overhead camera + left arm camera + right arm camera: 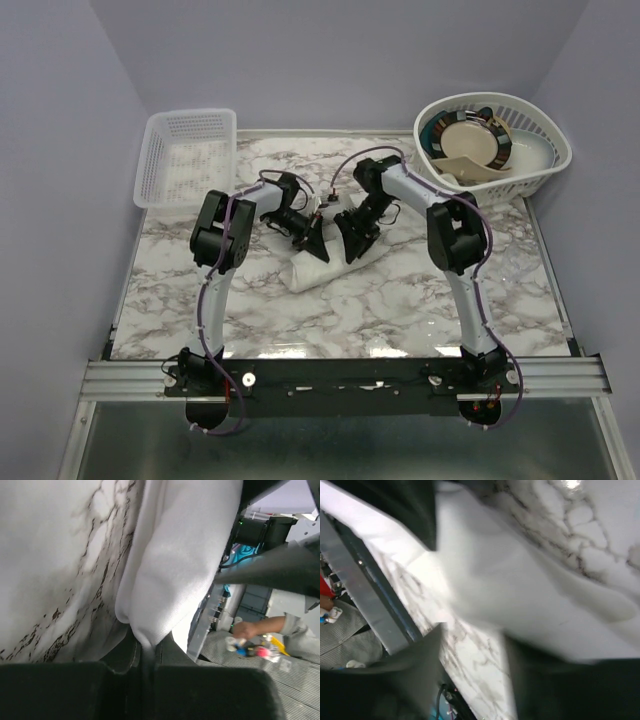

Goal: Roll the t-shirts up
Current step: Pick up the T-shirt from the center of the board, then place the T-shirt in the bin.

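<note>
In the middle of the top view, the left gripper [311,240] is pinching a fold of the soft white part-rolled cloth t-shirt [312,272], while the right gripper [357,238] is standing at its right end with fingers spread.

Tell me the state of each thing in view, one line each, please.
soft white cloth t-shirt: rolled into a bundle
left gripper: shut on a fold of the t-shirt
right gripper: open, at the t-shirt
white rectangular plastic lattice basket: empty
white oval plastic lattice basket: holding dishes

t-shirt [306,271] white | table [400,300] white marble, grey-brown veins | basket [152,165] white lattice
</note>
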